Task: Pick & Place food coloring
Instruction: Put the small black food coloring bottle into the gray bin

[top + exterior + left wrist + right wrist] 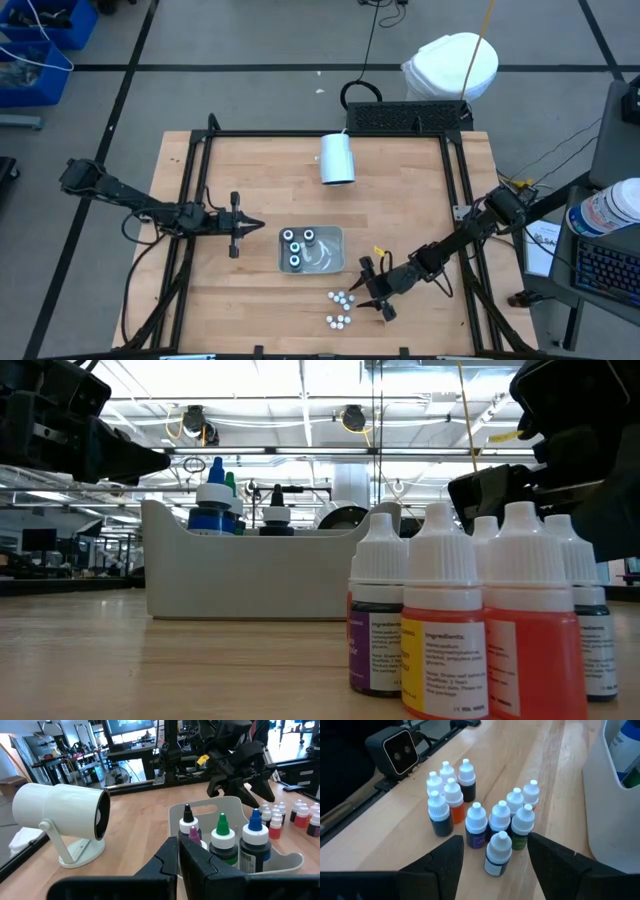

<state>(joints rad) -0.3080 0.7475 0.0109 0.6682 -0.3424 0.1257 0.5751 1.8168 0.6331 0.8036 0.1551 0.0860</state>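
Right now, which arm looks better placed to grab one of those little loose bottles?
The right. Its gripper hangs open just beside the loose bottles, which fill its wrist view. The left gripper is shut and sits on the tray's far side.

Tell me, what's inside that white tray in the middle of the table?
The white tray holds four food coloring bottles with black, green, blue and purple nozzles. The tray wall hides their lower halves in the side views.
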